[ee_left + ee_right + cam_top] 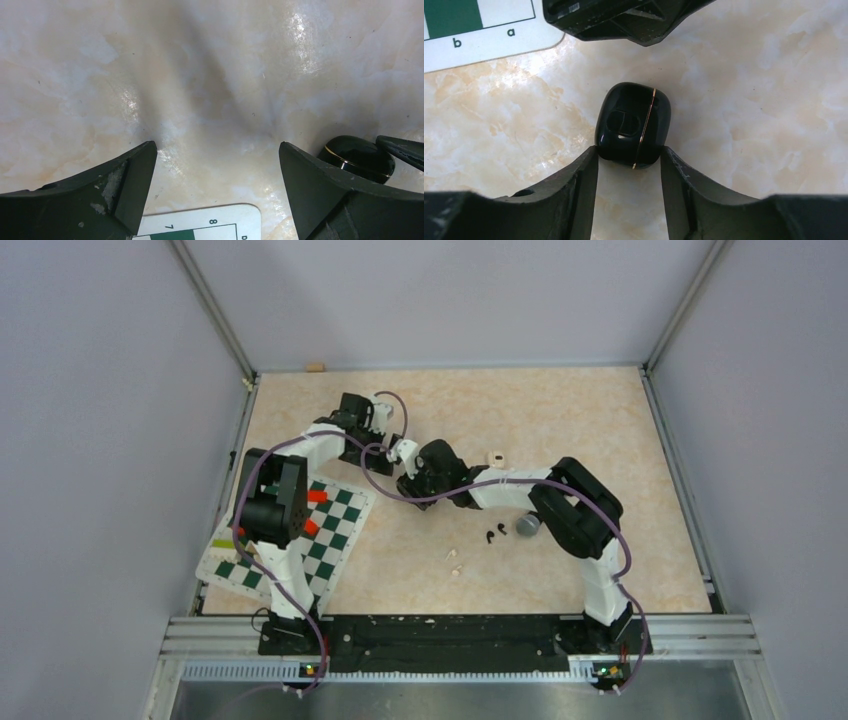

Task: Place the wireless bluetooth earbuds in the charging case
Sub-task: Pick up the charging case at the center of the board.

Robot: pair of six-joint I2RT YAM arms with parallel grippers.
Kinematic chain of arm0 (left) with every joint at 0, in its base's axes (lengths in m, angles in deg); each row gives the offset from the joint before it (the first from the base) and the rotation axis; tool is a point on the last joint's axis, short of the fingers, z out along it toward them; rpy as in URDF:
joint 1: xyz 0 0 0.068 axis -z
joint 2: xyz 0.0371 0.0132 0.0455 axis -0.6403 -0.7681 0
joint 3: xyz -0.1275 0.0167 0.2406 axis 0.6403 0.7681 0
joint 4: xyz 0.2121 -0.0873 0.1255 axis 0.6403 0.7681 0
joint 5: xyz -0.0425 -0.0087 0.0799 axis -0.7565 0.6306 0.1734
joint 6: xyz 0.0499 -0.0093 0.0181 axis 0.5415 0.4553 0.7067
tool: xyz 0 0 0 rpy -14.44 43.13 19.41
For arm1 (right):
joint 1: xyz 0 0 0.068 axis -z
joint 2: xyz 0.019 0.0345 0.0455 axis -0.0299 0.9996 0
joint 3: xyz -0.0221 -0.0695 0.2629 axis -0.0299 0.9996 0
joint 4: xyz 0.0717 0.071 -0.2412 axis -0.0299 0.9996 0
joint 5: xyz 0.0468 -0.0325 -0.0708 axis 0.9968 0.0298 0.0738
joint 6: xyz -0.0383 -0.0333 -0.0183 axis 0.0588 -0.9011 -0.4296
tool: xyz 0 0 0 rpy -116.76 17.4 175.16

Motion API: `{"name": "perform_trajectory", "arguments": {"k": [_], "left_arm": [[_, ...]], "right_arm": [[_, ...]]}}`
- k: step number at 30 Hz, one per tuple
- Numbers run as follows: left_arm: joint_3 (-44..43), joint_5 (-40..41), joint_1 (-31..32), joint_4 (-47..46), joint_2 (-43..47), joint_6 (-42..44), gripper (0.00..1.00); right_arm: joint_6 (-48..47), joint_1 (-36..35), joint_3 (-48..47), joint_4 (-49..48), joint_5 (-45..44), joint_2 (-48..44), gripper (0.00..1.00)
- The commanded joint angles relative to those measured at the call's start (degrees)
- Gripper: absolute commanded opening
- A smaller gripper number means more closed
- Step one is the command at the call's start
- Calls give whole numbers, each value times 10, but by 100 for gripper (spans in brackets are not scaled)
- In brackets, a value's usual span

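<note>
Robotics lab cell: grey partition walls (100, 440), aluminium mounting rail (700, 628), marbled tabletop (560, 410).
</note>
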Motion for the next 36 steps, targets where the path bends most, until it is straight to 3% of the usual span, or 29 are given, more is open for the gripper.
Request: {"name": "perform_trajectory", "arguments": {"k": [1,4,10,19,28,36], "left_arm": [[7,4,-10,23,-7,-10,99],[10,5,-10,21,1,-10,99],[12,1,-10,22,23,-6,99],[-56,-63,-10,93,117,45,99],[-127,-315,0,100,213,45,99],[-170,-523,18,166,198,7,99]], "right_arm": [[-15,-8,-6,-29,-32,-13,40],[-25,-8,12,-52,-42,-34,33],[-57,-8,22,-45,-51,-89,30],[-143,-8,67,43,-11,-289,26],[-243,-7,187,13,-22,-491,26],[-258,8,255,-64,-32,-558,27]]}}
